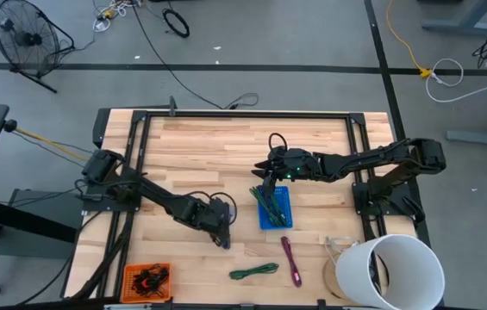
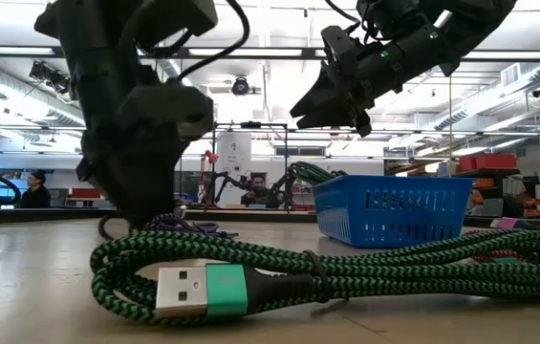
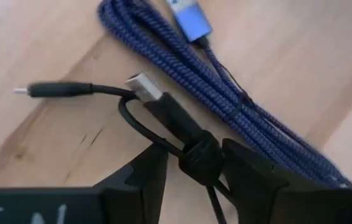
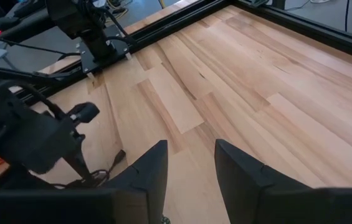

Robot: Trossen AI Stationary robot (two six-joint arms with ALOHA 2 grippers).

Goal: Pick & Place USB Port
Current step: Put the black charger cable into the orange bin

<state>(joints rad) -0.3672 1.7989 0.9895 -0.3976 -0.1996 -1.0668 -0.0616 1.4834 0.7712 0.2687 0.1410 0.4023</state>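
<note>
Around the left gripper (image 1: 222,231) the way is crowded: a black cable (image 3: 163,118) lies between its fingers and a blue cable (image 3: 238,93) just beside them. Ahead of the right gripper (image 1: 265,178) bare table (image 4: 269,81) lies clear, though the blue basket (image 1: 275,209) sits just under it, probably close. The green cable (image 1: 253,272) and purple cable (image 1: 290,260) lie on the table between the two grippers and its near edge.

Desk (image 1: 226,146): pale wood planks, black frame. Basket (image 2: 394,210): blue, perforated. Braided cable (image 2: 346,272): green-and-black weave, green plug housing, silver connector. Second braided cable (image 3: 225,93): dark blue, lighter blue plug. Thin cable (image 3: 163,118): black, silver connector. Tray (image 1: 146,277): orange. Bucket (image 1: 394,271): white. Cable (image 1: 291,261): magenta.
</note>
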